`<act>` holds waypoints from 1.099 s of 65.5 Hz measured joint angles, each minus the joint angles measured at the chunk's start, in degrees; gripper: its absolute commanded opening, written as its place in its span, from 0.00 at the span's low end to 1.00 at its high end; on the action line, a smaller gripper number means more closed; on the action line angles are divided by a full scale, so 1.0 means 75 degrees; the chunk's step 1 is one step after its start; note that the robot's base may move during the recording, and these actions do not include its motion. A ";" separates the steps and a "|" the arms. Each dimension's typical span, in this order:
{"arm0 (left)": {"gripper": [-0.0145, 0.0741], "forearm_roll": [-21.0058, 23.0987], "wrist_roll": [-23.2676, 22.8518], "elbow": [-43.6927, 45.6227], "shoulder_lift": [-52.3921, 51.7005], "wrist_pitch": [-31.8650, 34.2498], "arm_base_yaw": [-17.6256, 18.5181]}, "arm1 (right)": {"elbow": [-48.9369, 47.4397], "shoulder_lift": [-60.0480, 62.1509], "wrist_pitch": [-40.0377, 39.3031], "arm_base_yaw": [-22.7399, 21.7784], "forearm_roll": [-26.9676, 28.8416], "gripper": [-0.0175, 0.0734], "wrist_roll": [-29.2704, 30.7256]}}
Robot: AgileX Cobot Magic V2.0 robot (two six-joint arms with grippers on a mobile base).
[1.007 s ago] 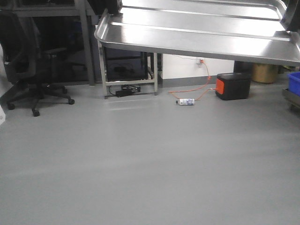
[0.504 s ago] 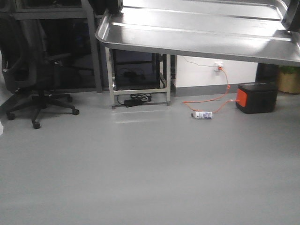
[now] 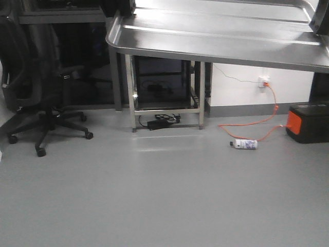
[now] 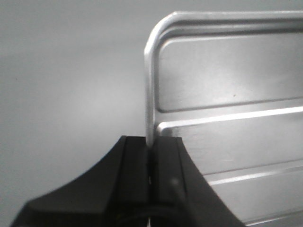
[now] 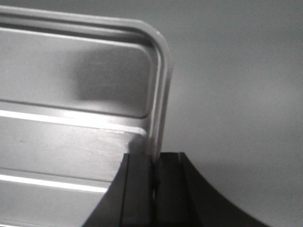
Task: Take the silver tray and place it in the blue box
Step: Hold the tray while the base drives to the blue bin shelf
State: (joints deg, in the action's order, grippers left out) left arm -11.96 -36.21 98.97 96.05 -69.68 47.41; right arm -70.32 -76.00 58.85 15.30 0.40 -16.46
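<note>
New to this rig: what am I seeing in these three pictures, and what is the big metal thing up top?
It is a two-armed robot on a mobile base. The wide picture looks forward from its body; the other two come from cameras on its wrists. The metal thing is a silver tray, held up in the air. Each wrist view shows a black hand shut on the tray's rim: the left hand at one end, the right hand at the other. Below is grey floor with an office chair, a metal stand, a bottle lying down and a black box.
</note>
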 measured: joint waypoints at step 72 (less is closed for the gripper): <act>0.04 0.0029 0.0000 0.0000 0.0123 0.0014 0.0000 | 0.0000 0.0000 0.0034 0.0000 -0.0053 0.26 0.0000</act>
State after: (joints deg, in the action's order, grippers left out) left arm -11.74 -36.21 98.97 96.97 -69.58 47.41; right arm -70.32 -76.00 59.11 15.30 0.00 -16.46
